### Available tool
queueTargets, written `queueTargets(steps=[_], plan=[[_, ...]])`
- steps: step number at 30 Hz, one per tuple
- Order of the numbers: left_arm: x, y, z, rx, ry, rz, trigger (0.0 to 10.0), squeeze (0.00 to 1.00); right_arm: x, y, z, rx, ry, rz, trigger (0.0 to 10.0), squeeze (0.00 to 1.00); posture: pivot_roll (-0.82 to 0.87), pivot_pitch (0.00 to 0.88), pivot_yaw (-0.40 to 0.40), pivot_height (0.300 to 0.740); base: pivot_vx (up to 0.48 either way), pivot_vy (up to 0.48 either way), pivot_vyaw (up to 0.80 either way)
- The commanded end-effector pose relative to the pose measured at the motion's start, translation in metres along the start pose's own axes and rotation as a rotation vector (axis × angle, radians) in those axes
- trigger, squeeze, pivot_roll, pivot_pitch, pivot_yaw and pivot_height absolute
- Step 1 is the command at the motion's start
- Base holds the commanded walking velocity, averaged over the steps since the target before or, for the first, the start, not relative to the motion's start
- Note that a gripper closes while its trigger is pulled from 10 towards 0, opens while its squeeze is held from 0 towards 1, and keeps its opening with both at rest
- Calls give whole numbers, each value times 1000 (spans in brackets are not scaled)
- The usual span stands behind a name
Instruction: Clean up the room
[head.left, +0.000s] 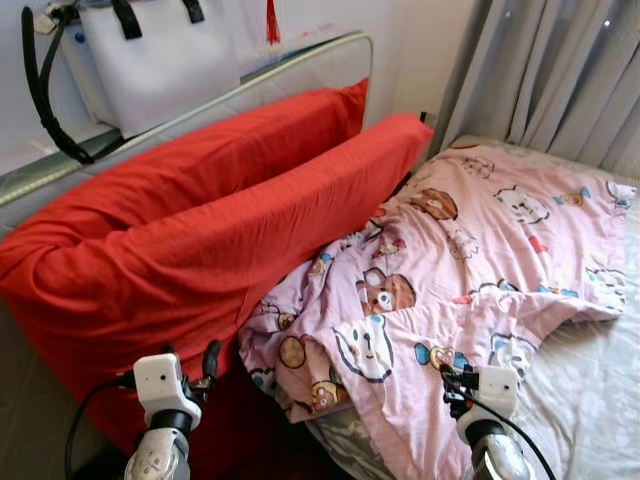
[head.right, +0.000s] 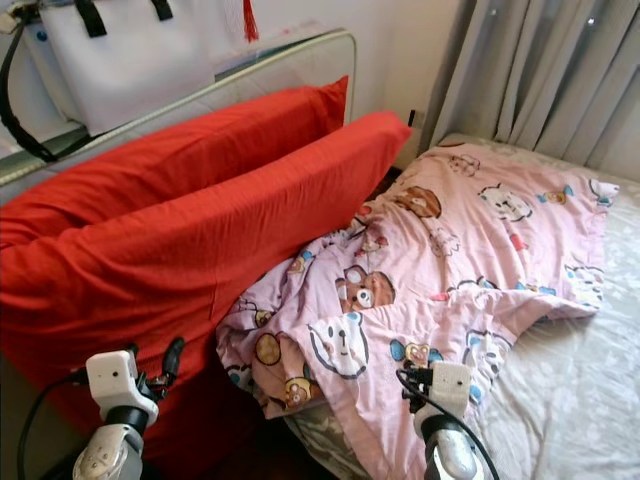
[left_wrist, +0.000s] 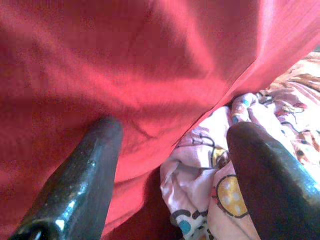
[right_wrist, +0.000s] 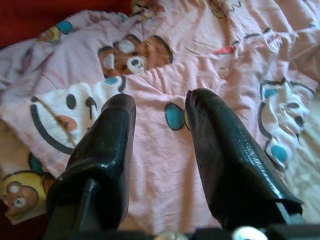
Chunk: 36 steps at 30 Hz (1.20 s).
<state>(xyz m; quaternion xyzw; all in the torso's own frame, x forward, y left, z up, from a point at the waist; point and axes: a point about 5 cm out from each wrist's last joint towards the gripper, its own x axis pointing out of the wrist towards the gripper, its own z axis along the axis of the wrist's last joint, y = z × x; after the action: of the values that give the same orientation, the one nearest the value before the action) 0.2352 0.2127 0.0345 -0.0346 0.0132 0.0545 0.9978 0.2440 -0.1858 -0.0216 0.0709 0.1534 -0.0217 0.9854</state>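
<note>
Bedding covers most of the bed (head.left: 600, 400): a pink quilt (head.left: 470, 260) printed with cartoon bears lies rumpled across it, its near corner bunched and folded over just at the mattress edge, its far side spread flatter toward the grey curtain (head.left: 560, 70). A strip of pale sheet shows bare on the robot's right, past the quilt's ragged lower hem. One long red pillow stands folded double against the headboard rail (head.left: 200, 100), and the quilt's crumpled edge is pressed up against the pillow's front half. A white bag (head.left: 150, 55) with black straps sits behind the rail.

The left gripper (left_wrist: 172, 165) is low beside the pillow, fingers (left_wrist: 85, 170) spread wide with nothing between them; one finger lies close to the red fabric, the other over the bunched quilt corner, so the seam where pillow meets quilt runs through the gap. The right gripper (right_wrist: 160, 135) hangs above the quilt near its front fold, fingers (right_wrist: 107, 145) parted by a moderate gap and empty, over a blue spot in the print. Whether the left set touches the cloth cannot be told; the right set is clear of it. Dark floor shows under the bed's near corner between the two arms
</note>
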Motion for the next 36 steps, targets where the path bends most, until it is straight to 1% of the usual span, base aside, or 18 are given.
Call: queueTargets(steps=[1,5,8,10,11,12,15,16,24,28,33,36], plan=[[0,-4,4,1,14,-9,10000,0,5,1,12,-11,-57,6,10000,0,7,0,-7,740,0,0,0],[2,-4,4,3,14,-9,10000,0,7,1,16,-25,-66,11,10000,0,18,0,-18,740,0,0,0],[8,-7,10,-2,8,-6,10000,0,19,2,31,-38,-79,18,10000,0,22,0,-25,740,0,0,0],[9,-7,12,-4,5,-7,10000,0,22,3,34,-36,-85,20,10000,0,23,0,-27,740,0,0,0],[10,-8,16,-6,3,-7,10000,0,25,6,41,-39,-107,34,10000,0,16,0,-28,735,0,0,0],[10,-8,16,-6,3,-7,10000,0,25,6,41,-39,-107,34,10000,0,16,0,-28,735,0,0,0],[13,-7,20,-4,-4,-8,10000,0,29,10,55,-34,-181,52,10000,0,7,0,-29,730,0,0,0],[14,-7,20,-3,-5,-8,10000,0,30,10,56,-33,-185,49,10000,0,6,0,-30,730,0,0,0],[8,-4,17,-7,12,6,10000,0,28,11,53,-20,-182,56,10000,0,12,0,-34,730,0,0,0],[8,-3,16,-6,18,7,10000,0,28,11,51,-38,-161,55,10000,0,11,0,-31,730,0,0,0],[9,-1,14,-1,24,3,10000,0,29,10,50,-37,-140,48,10000,0,9,0,-30,695,0,0,0],[9,0,13,0,28,2,10000,0,28,8,50,-28,-159,49,10000,0,7,0,-31,695,0,0,0]])
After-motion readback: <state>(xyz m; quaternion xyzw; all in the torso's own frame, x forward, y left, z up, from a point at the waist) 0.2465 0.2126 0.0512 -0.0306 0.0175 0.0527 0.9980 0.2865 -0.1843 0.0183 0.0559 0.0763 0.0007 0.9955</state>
